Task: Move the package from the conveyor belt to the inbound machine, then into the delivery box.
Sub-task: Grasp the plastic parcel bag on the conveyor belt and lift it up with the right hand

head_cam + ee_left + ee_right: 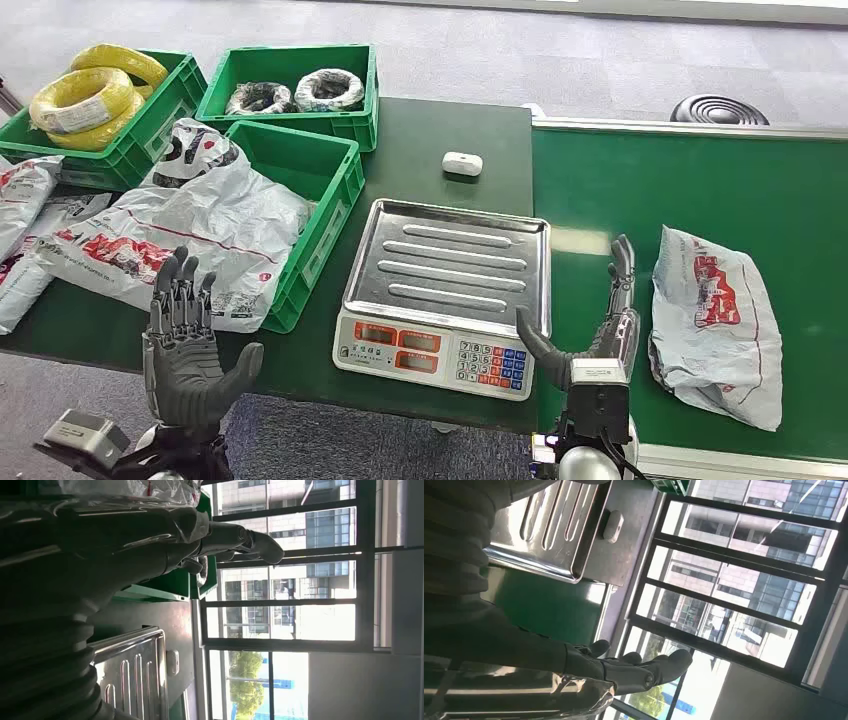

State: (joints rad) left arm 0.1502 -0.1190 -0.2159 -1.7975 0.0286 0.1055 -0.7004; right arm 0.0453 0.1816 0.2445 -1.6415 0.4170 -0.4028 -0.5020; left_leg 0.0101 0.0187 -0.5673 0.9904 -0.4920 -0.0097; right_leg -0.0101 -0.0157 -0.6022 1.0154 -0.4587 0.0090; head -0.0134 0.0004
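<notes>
while package (716,325) lies flat on conveyor belt (690,180), long axis running away from robot, right hand (590,325) stands just beside its near-left edge, fingers spread, holding nothing; left hand (188,345), also spread and empty, well apart beyond scale (450,280).

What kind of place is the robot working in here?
Probably a parcel sorting or logistics station: a green conveyor belt carrying a plastic mail package, a weighing scale, and green crates, two holding coils of cable, with more parcels by them.
</notes>
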